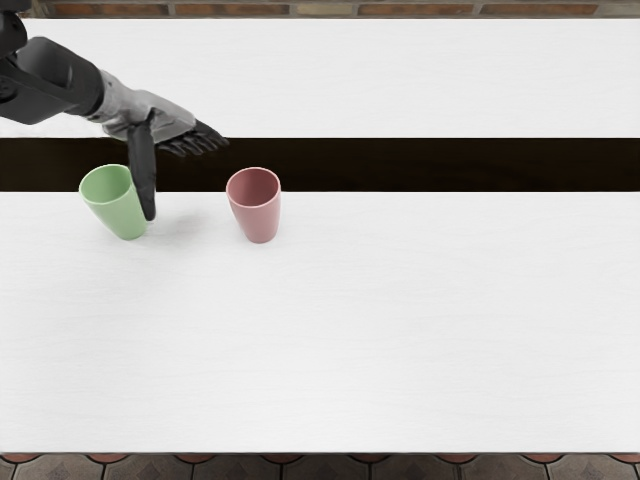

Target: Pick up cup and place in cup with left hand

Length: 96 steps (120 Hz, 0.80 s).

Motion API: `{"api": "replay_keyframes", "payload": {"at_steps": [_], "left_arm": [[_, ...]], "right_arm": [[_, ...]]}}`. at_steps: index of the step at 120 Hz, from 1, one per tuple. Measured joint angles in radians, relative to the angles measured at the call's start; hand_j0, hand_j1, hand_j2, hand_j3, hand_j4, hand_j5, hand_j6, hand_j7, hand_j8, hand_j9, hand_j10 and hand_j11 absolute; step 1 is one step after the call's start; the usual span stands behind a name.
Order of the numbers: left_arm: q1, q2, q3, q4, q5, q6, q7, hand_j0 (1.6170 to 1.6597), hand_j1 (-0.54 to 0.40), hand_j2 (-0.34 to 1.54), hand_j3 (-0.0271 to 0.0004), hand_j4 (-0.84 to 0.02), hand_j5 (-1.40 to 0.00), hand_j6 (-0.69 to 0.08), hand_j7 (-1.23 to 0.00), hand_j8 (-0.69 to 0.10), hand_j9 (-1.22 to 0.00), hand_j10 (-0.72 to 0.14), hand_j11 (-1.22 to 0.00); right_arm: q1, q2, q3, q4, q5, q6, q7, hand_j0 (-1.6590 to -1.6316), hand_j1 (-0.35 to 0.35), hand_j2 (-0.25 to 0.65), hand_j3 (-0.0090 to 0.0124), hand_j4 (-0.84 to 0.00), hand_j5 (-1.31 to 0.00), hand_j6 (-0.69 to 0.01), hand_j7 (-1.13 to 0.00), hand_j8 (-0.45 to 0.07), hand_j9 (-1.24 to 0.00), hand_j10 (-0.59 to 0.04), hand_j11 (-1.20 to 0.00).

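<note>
Reaches from far left with the left hand (160, 128) spread open, hiding part of the green cup (118, 205) behind the thumb. Has a pink cup (260, 220) to the right, on the white table (350, 330).

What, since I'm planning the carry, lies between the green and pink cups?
The left hand, its thumb overlapping the green cup in the head view; from thumb to pink cup, only bare tabletop shows.

No readable text, labels, brands, numbers or signs.
</note>
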Motion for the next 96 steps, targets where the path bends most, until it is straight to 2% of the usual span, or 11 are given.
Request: {"api": "replay_keyframes", "payload": {"at_steps": [17, 28, 34, 42, 50, 64, 76, 96], "left_arm": [[-0.087, -0.014, -0.02, 0.012, 0.014, 0.0, 0.0, 1.6581, 0.343, 0.0, 0.0, -0.006, -0.01, -0.006, -0.01, -0.006, -0.01, -0.005, -0.01], [-0.09, -0.067, -0.029, 0.004, 0.003, 0.0, 0.006, 1.6581, 0.344, 0.0, 0.0, -0.005, -0.01, -0.005, -0.01, -0.005, -0.01, -0.005, -0.01], [-0.104, -0.071, -0.033, -0.043, -0.042, 0.017, 0.054, 1.6581, 0.344, 0.0, 0.0, -0.005, -0.01, -0.005, -0.01, -0.005, -0.01, -0.005, -0.01], [-0.113, -0.073, -0.045, -0.14, -0.101, 0.155, 0.125, 1.6581, 0.344, 0.0, 0.0, -0.005, -0.01, -0.005, -0.01, -0.005, -0.01, -0.004, -0.01], [-0.119, -0.084, -0.06, -0.224, -0.134, 0.297, 0.166, 1.6581, 0.344, 0.0, 0.0, -0.005, -0.01, -0.005, -0.01, -0.005, -0.01, -0.004, -0.01], [-0.119, -0.153, -0.103, -0.325, -0.17, 0.504, 0.247, 1.6581, 0.344, 0.0, 0.0, -0.005, -0.01, -0.005, -0.01, -0.005, -0.01, -0.004, -0.01], [-0.116, -0.18, -0.131, -0.376, -0.183, 0.58, 0.28, 1.6581, 0.343, 0.0, 0.0, -0.005, -0.01, -0.006, -0.01, -0.005, -0.01, -0.005, -0.01], [-0.104, -0.205, -0.156, -0.4, -0.214, 0.691, 0.296, 1.6581, 0.343, 0.0, 0.0, -0.005, -0.01, -0.006, -0.01, -0.005, -0.01, -0.005, -0.01]], "right_arm": [[-0.001, 0.0, 0.0, 0.0, 0.0, 0.0, 0.0, -1.6581, -0.329, -0.003, 0.0, -0.017, -0.02, -0.017, -0.02, -0.017, -0.02, -0.017, -0.02], [-0.002, 0.0, 0.0, 0.0, 0.0, 0.0, 0.0, -1.6581, -0.329, -0.003, 0.0, -0.017, -0.02, -0.017, -0.02, -0.017, -0.02, -0.017, -0.02], [-0.002, 0.0, 0.0, 0.0, 0.0, 0.0, 0.0, -1.6581, -0.329, -0.003, 0.0, -0.017, -0.02, -0.017, -0.02, -0.017, -0.02, -0.017, -0.02], [-0.002, 0.0, 0.0, 0.0, 0.0, 0.0, 0.0, -1.6581, -0.329, -0.003, 0.0, -0.017, -0.02, -0.017, -0.02, -0.017, -0.02, -0.017, -0.02], [-0.002, 0.0, 0.0, 0.0, 0.0, 0.0, 0.0, -1.6581, -0.329, -0.003, 0.0, -0.017, -0.02, -0.017, -0.02, -0.017, -0.02, -0.017, -0.02], [-0.002, 0.0, 0.0, 0.0, 0.0, 0.0, 0.0, -1.6581, -0.329, -0.003, 0.0, -0.017, -0.02, -0.017, -0.02, -0.017, -0.02, -0.017, -0.02], [-0.002, 0.0, 0.0, 0.0, 0.0, 0.0, 0.0, -1.6581, -0.329, -0.003, 0.0, -0.017, -0.02, -0.017, -0.02, -0.017, -0.02, -0.017, -0.02], [-0.002, 0.0, 0.0, 0.0, 0.0, 0.0, 0.0, -1.6581, -0.329, -0.003, 0.0, -0.017, -0.02, -0.017, -0.02, -0.017, -0.02, -0.017, -0.02]]}}
